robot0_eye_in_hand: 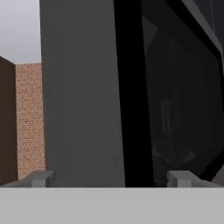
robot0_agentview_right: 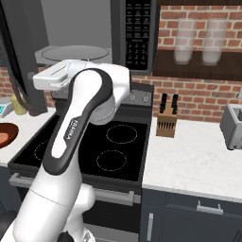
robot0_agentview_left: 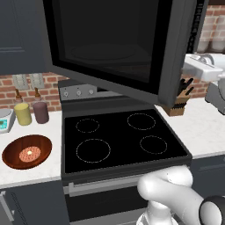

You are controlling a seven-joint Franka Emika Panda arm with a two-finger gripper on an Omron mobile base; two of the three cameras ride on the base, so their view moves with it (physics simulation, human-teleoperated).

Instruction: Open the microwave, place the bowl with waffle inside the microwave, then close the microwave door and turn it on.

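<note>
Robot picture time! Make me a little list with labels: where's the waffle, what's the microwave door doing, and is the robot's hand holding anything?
microwave door: swung open, out over the stove
microwave: inside shows, with the round turntable
bowl: on the white counter left of the stove
waffle: lying in the bowl
gripper: open, holding nothing, facing the open door up close
canisters: yellow and maroon, behind the bowl

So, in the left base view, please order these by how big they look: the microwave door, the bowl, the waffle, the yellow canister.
1. microwave door, by far the largest, though it is also swung nearest the camera.
2. bowl.
3. yellow canister and waffle: they look alike in size, so I would not rank them.
</note>
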